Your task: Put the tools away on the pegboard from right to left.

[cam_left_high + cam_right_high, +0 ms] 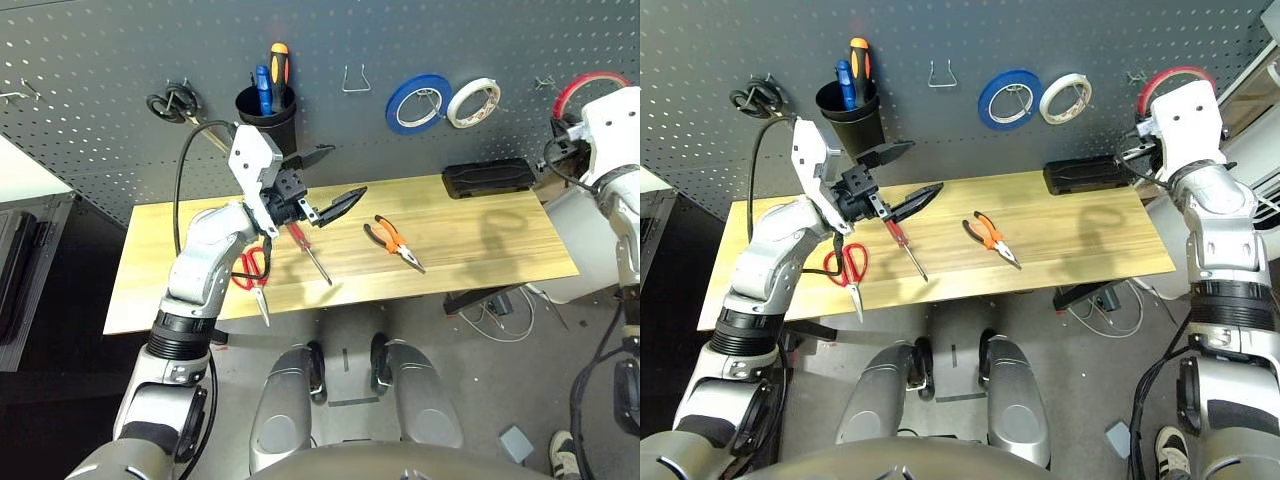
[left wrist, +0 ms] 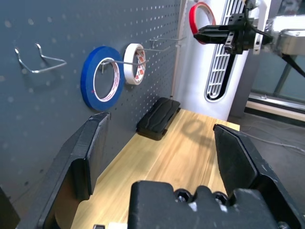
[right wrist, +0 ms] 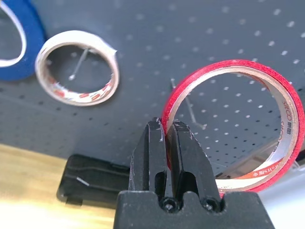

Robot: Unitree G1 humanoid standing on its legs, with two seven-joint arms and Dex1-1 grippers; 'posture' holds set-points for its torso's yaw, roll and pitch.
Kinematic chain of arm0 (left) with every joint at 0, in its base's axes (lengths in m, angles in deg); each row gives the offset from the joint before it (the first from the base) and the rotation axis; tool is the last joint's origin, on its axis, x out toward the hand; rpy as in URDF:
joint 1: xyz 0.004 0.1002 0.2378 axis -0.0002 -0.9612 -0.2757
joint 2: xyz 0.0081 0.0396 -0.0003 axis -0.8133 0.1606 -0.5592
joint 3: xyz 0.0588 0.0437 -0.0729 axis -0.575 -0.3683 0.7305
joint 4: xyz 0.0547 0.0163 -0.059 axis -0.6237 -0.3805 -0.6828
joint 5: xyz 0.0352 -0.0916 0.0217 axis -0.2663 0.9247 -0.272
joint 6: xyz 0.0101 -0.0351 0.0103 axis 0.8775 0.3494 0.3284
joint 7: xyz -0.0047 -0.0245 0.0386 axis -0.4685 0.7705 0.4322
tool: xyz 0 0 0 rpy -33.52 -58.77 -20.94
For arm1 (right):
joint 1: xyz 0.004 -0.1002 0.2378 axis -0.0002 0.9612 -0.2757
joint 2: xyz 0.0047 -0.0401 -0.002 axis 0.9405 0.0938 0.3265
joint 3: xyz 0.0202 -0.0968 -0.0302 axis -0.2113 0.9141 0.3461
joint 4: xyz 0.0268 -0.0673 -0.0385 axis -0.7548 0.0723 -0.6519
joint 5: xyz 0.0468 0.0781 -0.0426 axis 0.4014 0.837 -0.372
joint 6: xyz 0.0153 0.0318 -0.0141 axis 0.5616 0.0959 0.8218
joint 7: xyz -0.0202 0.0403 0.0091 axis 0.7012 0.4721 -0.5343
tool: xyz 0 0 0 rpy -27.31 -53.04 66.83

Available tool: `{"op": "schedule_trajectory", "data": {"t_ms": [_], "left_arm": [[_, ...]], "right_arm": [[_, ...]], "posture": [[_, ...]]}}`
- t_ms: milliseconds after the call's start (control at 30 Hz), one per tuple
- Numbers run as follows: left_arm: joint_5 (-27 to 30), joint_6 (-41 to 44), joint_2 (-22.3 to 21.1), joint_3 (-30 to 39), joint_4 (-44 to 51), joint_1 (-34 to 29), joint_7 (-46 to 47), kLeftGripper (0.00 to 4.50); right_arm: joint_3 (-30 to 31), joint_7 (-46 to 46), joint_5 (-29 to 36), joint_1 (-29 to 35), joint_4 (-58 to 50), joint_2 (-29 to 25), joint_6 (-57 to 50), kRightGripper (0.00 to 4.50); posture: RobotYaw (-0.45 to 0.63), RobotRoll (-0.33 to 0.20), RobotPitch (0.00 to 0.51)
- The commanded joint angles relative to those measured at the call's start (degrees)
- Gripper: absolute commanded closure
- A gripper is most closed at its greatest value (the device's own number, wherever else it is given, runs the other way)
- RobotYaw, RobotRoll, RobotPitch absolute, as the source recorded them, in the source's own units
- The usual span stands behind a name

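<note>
My right gripper [image 3: 167, 126] is shut on the rim of the thin red tape ring [image 3: 286, 109], holding it up against the pegboard [image 1: 120, 50] at its far right, close to a metal hook [image 3: 188, 102]. On the wooden table [image 1: 480, 240] lie the orange-and-black pliers [image 1: 395, 240], the red-handled screwdriver [image 1: 308, 245] and the red-handled scissors [image 1: 253, 275]. My left gripper [image 1: 335, 175] hovers open high above the table's left half, with nothing between its fingers.
A blue tape roll [image 1: 418, 103] and a white one [image 1: 473, 102] hang on hooks. A black cup [image 1: 268, 115] holds several screwdrivers, black-handled scissors [image 1: 170, 103] hang at the left, and an empty hook [image 1: 356, 80] sits between the cup and the blue tape. A black case [image 1: 490, 177] lies at the table's back right.
</note>
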Motion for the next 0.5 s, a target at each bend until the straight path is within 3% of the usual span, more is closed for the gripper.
{"op": "schedule_trajectory", "data": {"t_ms": [33,500], "left_arm": [[1.0,0.9,-0.5,0.1,1.0,0.2,-0.5,0.00],[2.2,4.1,-1.1,0.5,4.0,0.3,0.5,0.00]], "right_arm": [[-1.4,0.0,1.5,-3.5,7.7,-0.4,1.9,4.47],[1.6,0.1,0.1,-17.7,35.9,2.5,9.7,4.47]], "posture": [[-0.08,0.000,0.133],[-0.06,0.000,0.142]]}}
